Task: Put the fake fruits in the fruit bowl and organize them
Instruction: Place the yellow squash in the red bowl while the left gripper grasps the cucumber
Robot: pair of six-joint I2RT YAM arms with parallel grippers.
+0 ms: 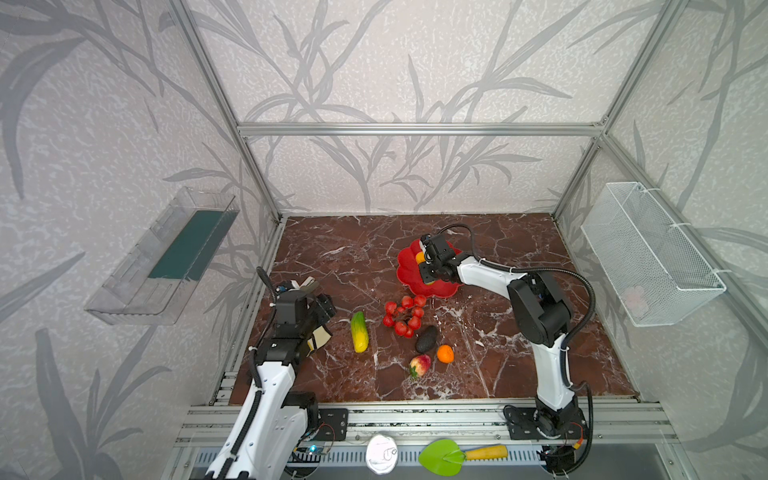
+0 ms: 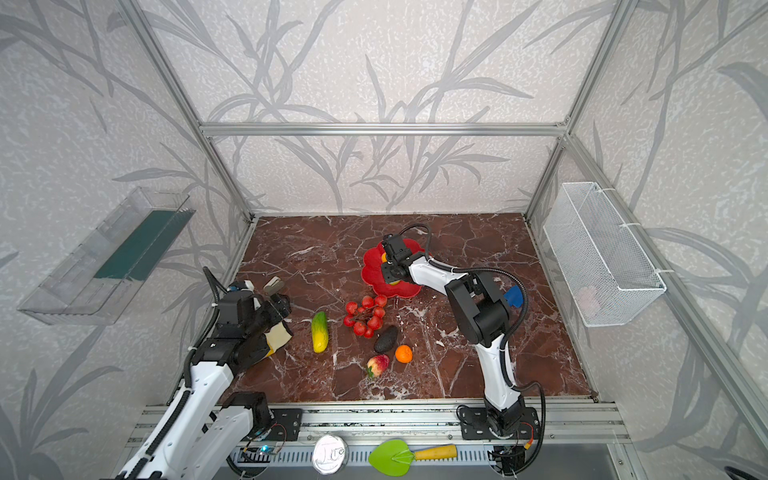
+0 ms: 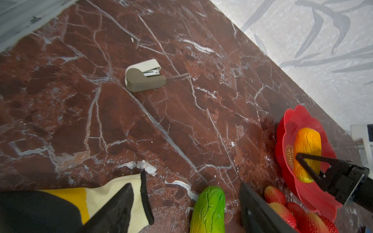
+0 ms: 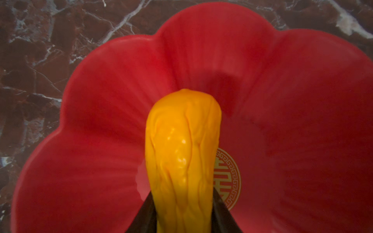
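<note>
Item: yellow-orange oblong fruit (image 4: 182, 141).
- Hold: pinched near one end by the right gripper (image 4: 182, 192), jaws closed on it, low over the red fruit bowl (image 4: 282, 90) beside the gold emblem (image 4: 228, 177), apparently for setting down. Contact with the dish: cannot tell.
- Loose on the marble, 5 to 8 o'clock of the bowl in a top view: red ball cluster (image 1: 405, 316), avocado (image 1: 427, 338), orange (image 1: 445, 354), strawberry-like fruit (image 1: 420, 365), green-yellow oblong (image 1: 359, 332).
- Left gripper (image 3: 185, 185): wide, empty, that oblong's end showing between its jaws; likely the next pick.
- Hidden: the right wrist covers much of the bowl in both top views.
</note>
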